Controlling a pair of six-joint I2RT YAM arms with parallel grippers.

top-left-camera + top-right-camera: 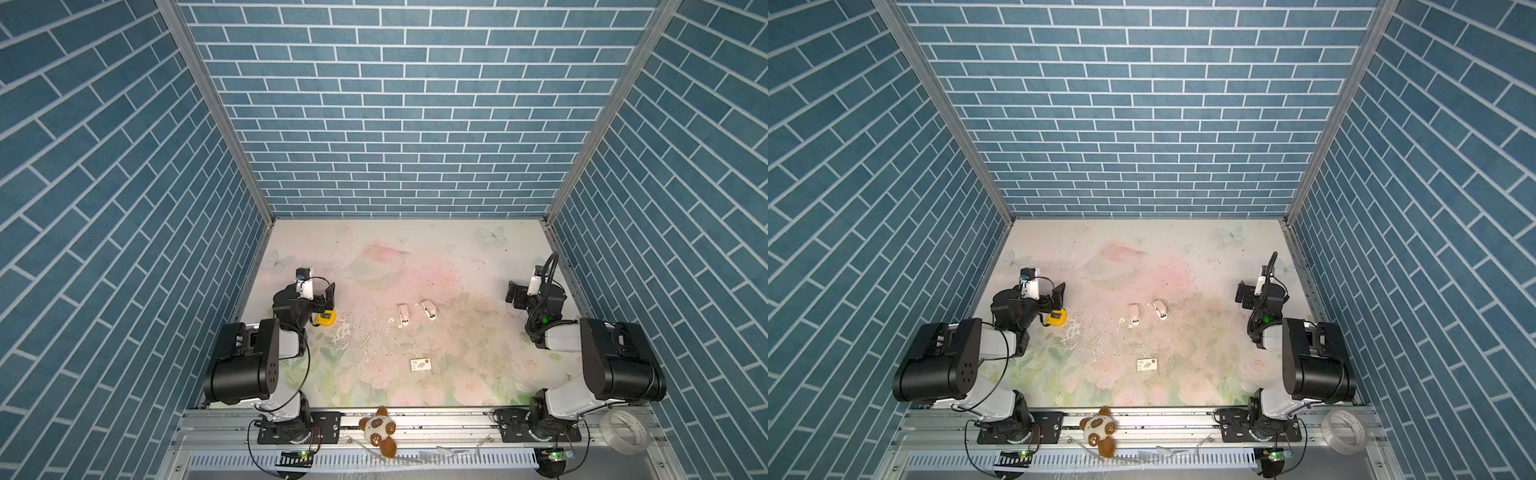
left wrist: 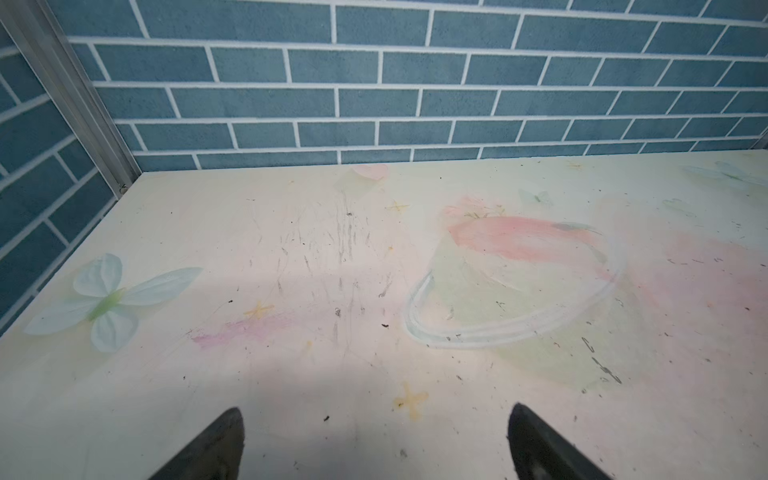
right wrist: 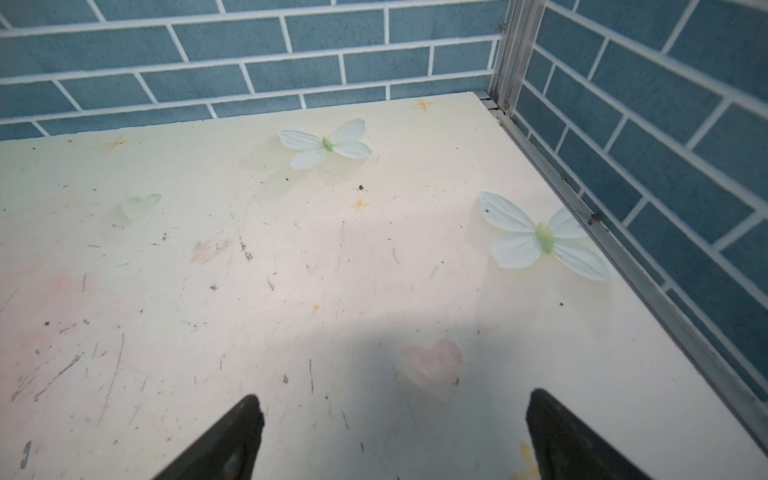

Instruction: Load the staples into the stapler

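Staples sleeve (image 1: 420, 365) — white with dark print, lies flat on the surface (image 1: 415, 257) about midway between the side edges, nearer the front edge where the arm bases sit; whether any strips are inside I cannot tell. Further back, around the middle of the surface, a white oblong piece (image 1: 403, 312) and a second white oblong piece (image 1: 429, 309) lie side by side, near but apart, the second one skewed; too small to tell what each is. Tiny white scrap (image 1: 390, 320) just beside the first piece, on its left-edge side. Left gripper (image 2: 376, 411) sits near the left edge, fingers (image 2: 226, 440) spread wide, nothing between them, only bare scuffed surface ahead toward the far left corner. Yellow tape measure (image 1: 325, 318) lies by the left edge, partly hidden under that arm. Right gripper (image 3: 394, 397) is near the right edge, fingers (image 3: 557, 436) equally wide and empty — facing the far right corner with its printed butterflies. Both grippers are well apart from the sleeve and the pieces. Plush toy (image 1: 379, 430) on the front rail (image 1: 440, 419), roll of clear tape (image 1: 625, 430) at the rail's right end
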